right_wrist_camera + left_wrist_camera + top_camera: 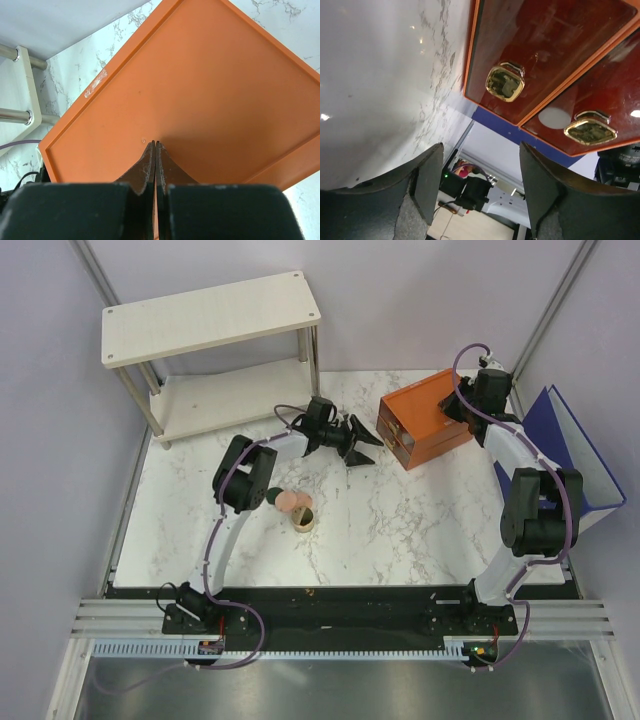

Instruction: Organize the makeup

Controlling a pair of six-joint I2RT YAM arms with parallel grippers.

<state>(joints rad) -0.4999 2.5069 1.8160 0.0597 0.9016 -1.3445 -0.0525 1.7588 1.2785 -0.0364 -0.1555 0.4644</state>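
L gripper [480, 150] released, jaws wide, nothing in them, facing the drawer fronts of the orange drawer box [545, 50]. One gold handle [505, 83] sits just ahead; we judge it's lining up to pull a drawer so the makeup gets a home. R gripper [155, 145] clenched on nothing, tips on box top, prob. bracing it vs. sliding. Makeup not yet stowed: peach-pink discs [291, 501], dark green disc [270, 497] and gold-rimmed jar [304, 517] clustered on table [400, 530] by L arm, well apart from box; tubes not seen
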